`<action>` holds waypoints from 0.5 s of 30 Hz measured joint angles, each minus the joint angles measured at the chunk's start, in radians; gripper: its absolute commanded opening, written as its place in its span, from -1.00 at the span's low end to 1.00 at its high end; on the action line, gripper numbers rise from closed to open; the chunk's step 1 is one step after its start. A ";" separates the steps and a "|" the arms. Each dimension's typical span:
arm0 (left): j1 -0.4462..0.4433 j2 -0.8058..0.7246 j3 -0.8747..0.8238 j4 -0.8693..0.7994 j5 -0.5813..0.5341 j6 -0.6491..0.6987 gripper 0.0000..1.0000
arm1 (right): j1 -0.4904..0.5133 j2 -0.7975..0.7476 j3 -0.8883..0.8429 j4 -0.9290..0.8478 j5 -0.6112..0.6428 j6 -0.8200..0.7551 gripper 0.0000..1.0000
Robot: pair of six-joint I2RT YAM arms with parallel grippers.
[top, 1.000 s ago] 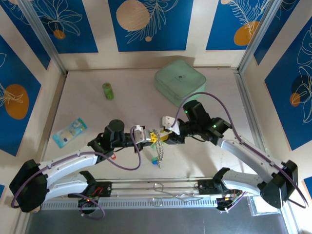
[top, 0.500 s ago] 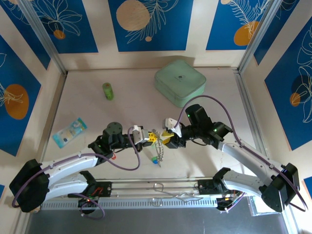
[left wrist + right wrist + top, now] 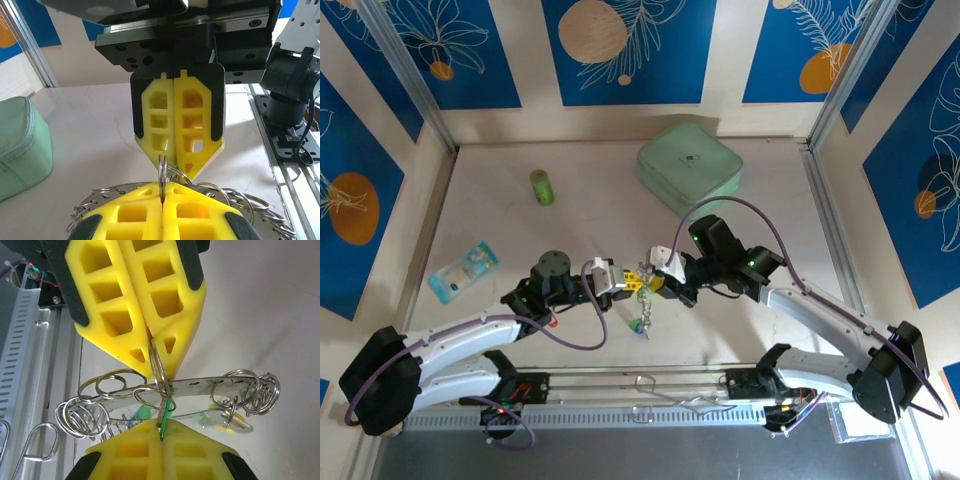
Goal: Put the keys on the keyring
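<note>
The right claw has slid in toward the left one since a second ago, and its jaws, which stood apart then, are now clenched. The bend of the right arm has come a little leftward with it. The left arm has barely shifted.

Both arms reach inward over the near middle of the desk, forearms low and claws pointing at each other, tip almost against tip. The left claw is clenched on one of the small split rings of the keyring, which hangs between the two claws clear of the desk. From the right wrist view its silvery band runs across beneath the tips, with clusters of small rings at either end.

A thin green sliver sits at the seam of the right claw's pads (whether it is truly pinched there, I cannot tell).

The keys dangle below the keyring, a green and a yellow tag showing behind the band.

At the far side of the desk lies a pale green box, shut, so its contents are hidden. A small green cylinder stands to its left, and a blue packet lies near the left edge.
</note>
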 measured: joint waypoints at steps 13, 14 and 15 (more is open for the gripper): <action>-0.002 0.000 -0.003 0.002 0.002 0.004 -1.00 | -0.056 -0.133 -0.012 0.024 -0.082 0.017 -0.38; -0.002 0.000 -0.003 0.002 0.002 0.004 -1.00 | -0.056 -0.133 -0.012 0.039 -0.096 0.025 -0.39; -0.002 0.000 -0.003 0.002 0.004 0.004 -1.00 | -0.056 -0.128 -0.012 0.052 -0.105 0.032 -0.42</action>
